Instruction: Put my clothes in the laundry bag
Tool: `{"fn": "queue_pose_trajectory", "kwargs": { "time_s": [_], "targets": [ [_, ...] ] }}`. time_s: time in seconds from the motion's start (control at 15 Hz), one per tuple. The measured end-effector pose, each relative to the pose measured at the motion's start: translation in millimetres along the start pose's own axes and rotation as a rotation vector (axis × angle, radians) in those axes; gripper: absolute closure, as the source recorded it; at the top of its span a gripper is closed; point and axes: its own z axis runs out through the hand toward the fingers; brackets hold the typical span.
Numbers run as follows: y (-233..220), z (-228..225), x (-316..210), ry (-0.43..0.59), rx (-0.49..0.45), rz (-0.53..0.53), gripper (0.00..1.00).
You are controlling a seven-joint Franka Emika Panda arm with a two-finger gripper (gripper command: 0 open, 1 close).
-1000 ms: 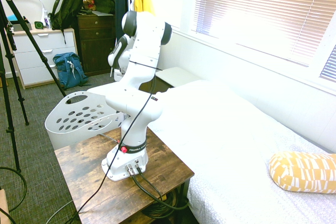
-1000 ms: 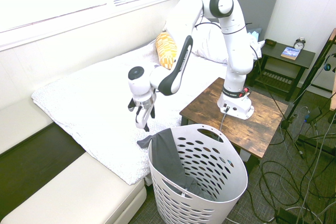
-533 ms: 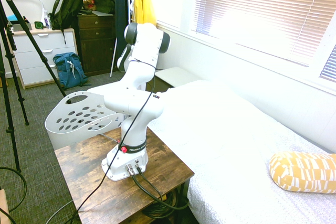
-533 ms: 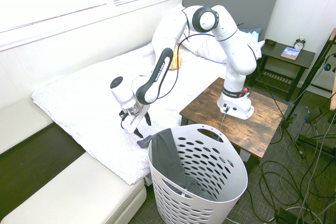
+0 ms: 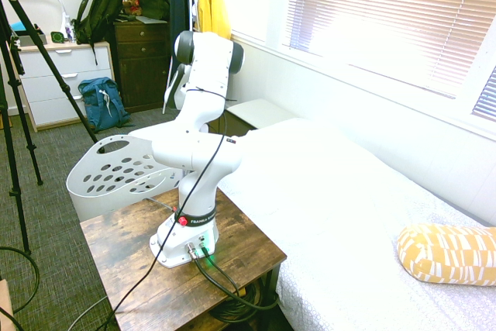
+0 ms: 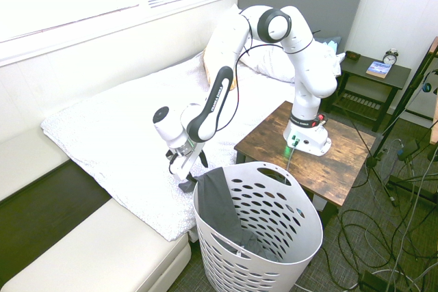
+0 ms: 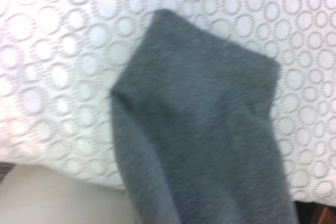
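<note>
**Gripper over the stray corner of the garment**

The gripper [image 6: 186, 172] is pointing steeply down with its fingers spread, nothing between them, and it is hovering right over the end of the garment [image 6: 217, 204] that is lying on the bed [image 6: 102, 135]. Whether the fingertips are touching the cloth is too fine to tell from the side view. The arm is arching out from its base on the wooden table [image 6: 342, 162], over the mattress edge and down toward the near corner of the bed.

In the wrist view the grey garment [image 7: 205, 140] is filling the middle, a rounded corner of it resting on the white coverlet [image 7: 63, 77] with its ring pattern, a paler surface showing past the coverlet's edge.

The garment is draping over the rim of the basket [image 6: 274, 237]: most of it is hanging down inside against the wall, one end spilling out onto the bed. The basket is standing on the floor, tucked between the bed corner and the table.

From the other side, the arm is hiding its own gripper; the basket [image 5: 116, 172] is showing behind the table [image 5: 132, 269], and a yellow pillow [image 5: 449, 253] is lying far up the bed.
</note>
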Motion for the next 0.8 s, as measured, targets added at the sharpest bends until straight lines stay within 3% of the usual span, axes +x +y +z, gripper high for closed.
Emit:
{"fn": "queue_pose_trajectory", "kwargs": {
  "time_s": [0.27, 0.8],
  "targets": [
    [12, 13, -1, -0.045, -0.058, 0.032, 0.00],
    [32, -24, -23, -0.223, -0.072, 0.111, 0.00]
  ]
}}
